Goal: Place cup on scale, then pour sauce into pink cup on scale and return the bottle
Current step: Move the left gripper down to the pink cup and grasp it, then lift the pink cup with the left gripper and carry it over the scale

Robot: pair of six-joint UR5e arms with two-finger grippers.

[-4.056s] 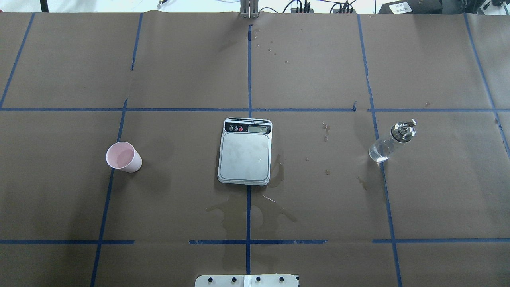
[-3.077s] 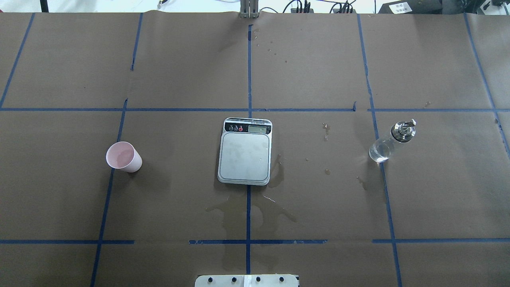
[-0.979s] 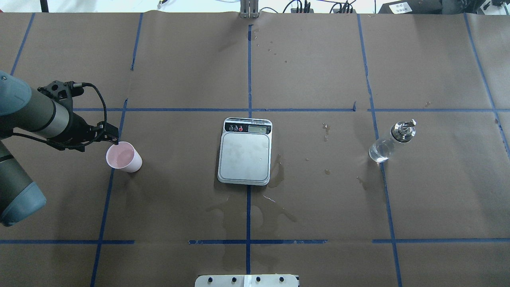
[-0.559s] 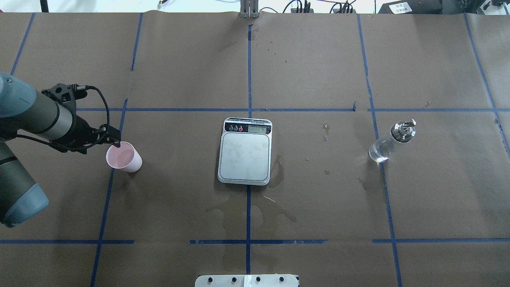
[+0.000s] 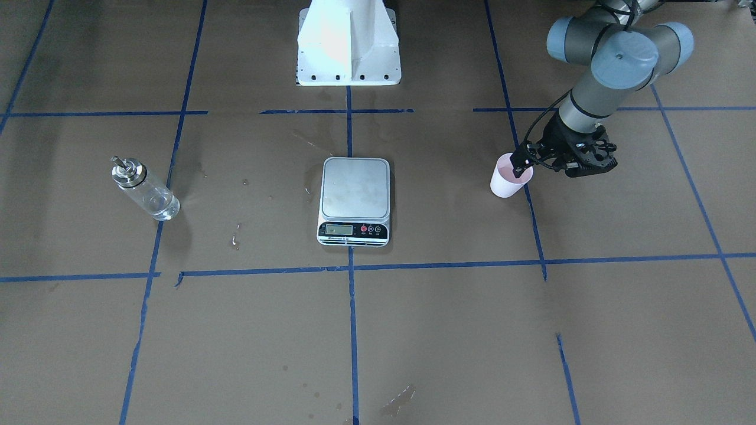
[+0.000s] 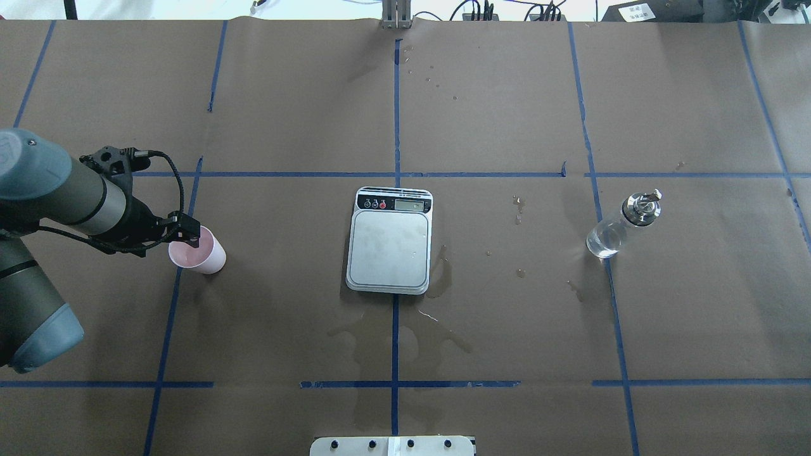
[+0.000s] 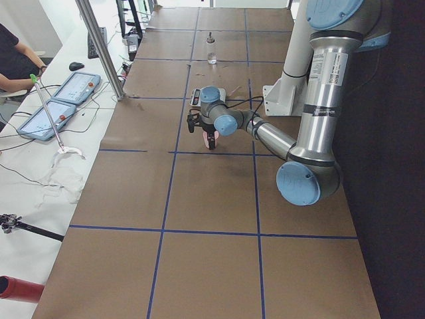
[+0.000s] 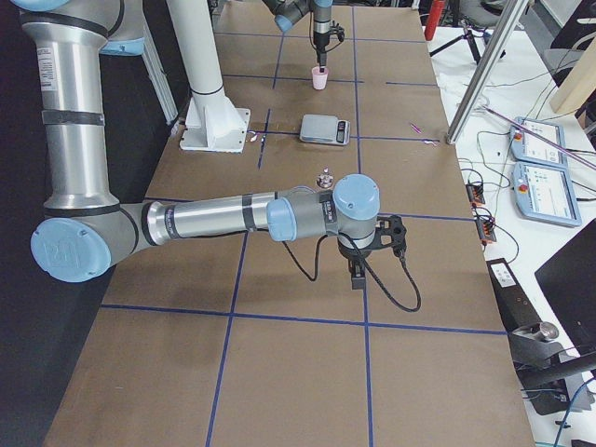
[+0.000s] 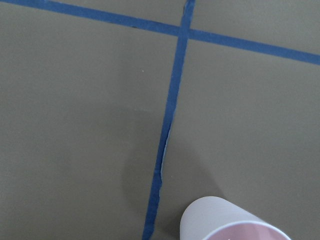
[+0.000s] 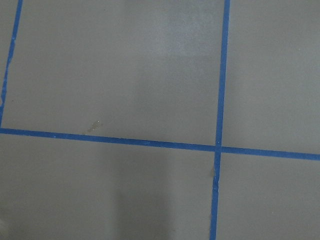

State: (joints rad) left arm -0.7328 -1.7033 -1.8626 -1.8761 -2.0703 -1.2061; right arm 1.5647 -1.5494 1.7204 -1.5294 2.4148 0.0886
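A: Since the cup (image 6: pixel 208 254) is the task thing here, how does it look, and where is it?
B: Small, pale pink, tapered, upright, pink inside. It stands on the bench (image 6: pixel 507 95), just beside a blue tape line (image 6: pixel 166 329), well left of the scale (image 6: pixel 389 244) in the overhead view. It is not on the scale.
A: Other one?
B: Clear glass bottle (image 6: pixel 613 233) with a silver collar and spout, standing well apart on the scale's other side.
A: Any text?
B: There is print on the scale's black strip and its display, too small to read.
A: Claws?
B: The left claw (image 6: pixel 189 235) is at the cup's rim with one fingertip over the opening; it is open, not gripping. The right claw (image 8: pixel 358 276) shows only in the right side view, over bare bench; can't tell its opening.
A: Changes?
B: Four seconds ago there was no arm in the overhead view. The left arm has come in, and the claw has slid from beside the rim onto it. Cup, scale and bottle are unmoved.
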